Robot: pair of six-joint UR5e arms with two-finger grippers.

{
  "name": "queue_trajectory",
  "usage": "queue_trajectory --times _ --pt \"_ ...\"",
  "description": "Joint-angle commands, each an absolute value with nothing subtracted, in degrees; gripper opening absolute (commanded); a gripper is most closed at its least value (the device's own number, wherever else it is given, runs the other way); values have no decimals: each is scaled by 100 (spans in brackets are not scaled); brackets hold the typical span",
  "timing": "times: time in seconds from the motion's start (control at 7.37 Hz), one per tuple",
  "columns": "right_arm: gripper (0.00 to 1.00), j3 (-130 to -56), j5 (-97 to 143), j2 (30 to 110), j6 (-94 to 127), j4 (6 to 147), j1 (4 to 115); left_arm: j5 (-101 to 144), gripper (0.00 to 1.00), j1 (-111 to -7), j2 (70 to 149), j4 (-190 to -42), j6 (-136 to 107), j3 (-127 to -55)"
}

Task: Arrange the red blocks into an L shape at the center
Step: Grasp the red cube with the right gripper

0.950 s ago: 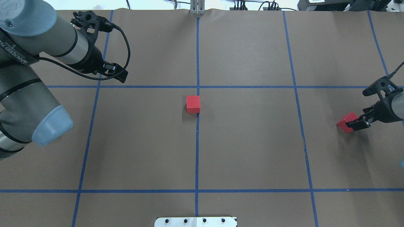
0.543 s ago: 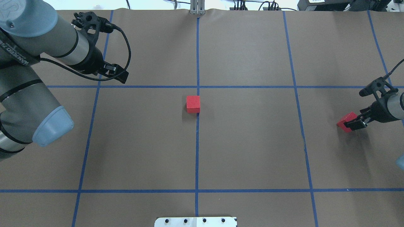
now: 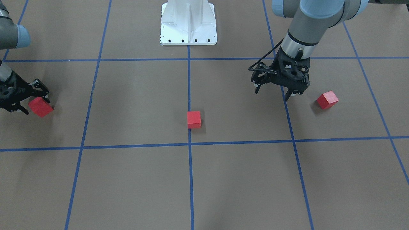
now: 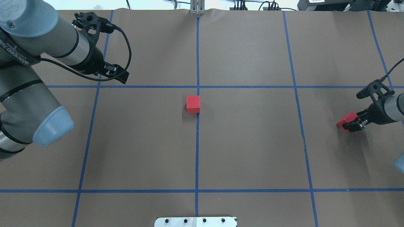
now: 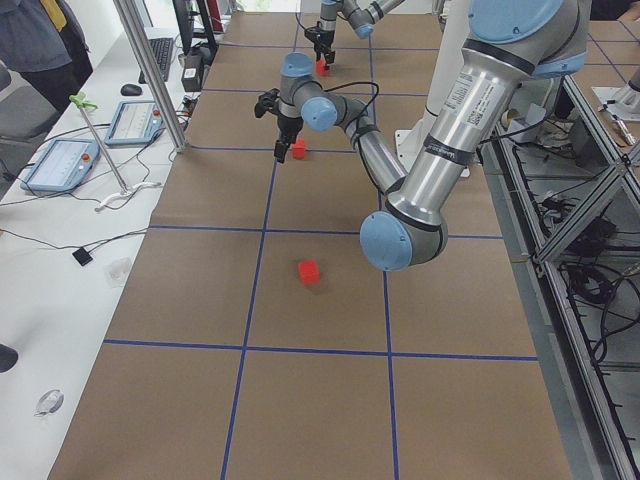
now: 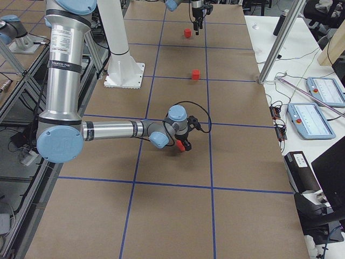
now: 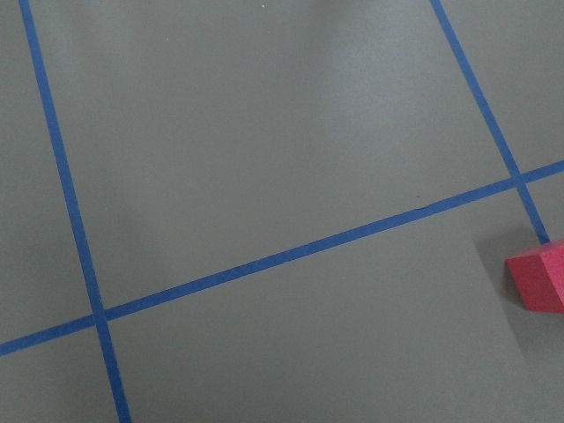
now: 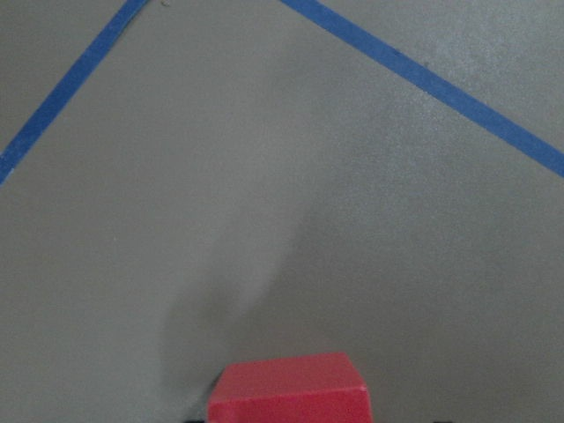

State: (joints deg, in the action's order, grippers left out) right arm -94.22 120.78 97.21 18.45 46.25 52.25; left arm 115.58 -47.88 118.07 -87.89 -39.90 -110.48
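Note:
One red block (image 4: 193, 104) sits at the center (image 4: 197, 126), just left of the middle blue tape line. My right gripper (image 4: 351, 125) is low at the table's right side, its fingers open on either side of a second red block (image 3: 40, 107), which rests on the floor and fills the bottom of the right wrist view (image 8: 289, 397). My left gripper (image 3: 271, 93) hovers open and empty at the far left. A third red block (image 3: 327, 99) lies a short way beside it. It shows at the right edge of the left wrist view (image 7: 539, 277), but my left arm hides it in the overhead view.
The white robot base (image 3: 188, 22) stands on the middle line at the near edge. Blue tape divides the brown floor into large squares. Desks with tablets (image 5: 62, 160) and metal posts (image 5: 150, 70) line the far edge, and a person (image 5: 40, 40) stands there.
My right gripper has come down and shifted slightly left over its red block, covering more of it. The left arm and the center block have hardly moved.

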Motion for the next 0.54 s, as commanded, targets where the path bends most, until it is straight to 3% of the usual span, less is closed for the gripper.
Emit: queue_trajectory --times 0.0,0.14,0.27,0.41 --pt "54 -9404 12094 9721 1846 4641 5186 11558 100 -4790 11804 -8789 -3990 -11048" --pt "24 -9396 12094 9729 1846 4649 5194 11558 100 -4790 11804 -8789 -3990 -11048" --pt "0 -9387 12102 9756 1889 4649 5194 11558 100 -4790 11804 -8789 -3990 -11048" --pt "0 -9456 12120 9704 2342 4649 5194 11558 100 -4790 11795 -8798 -3990 -11048"
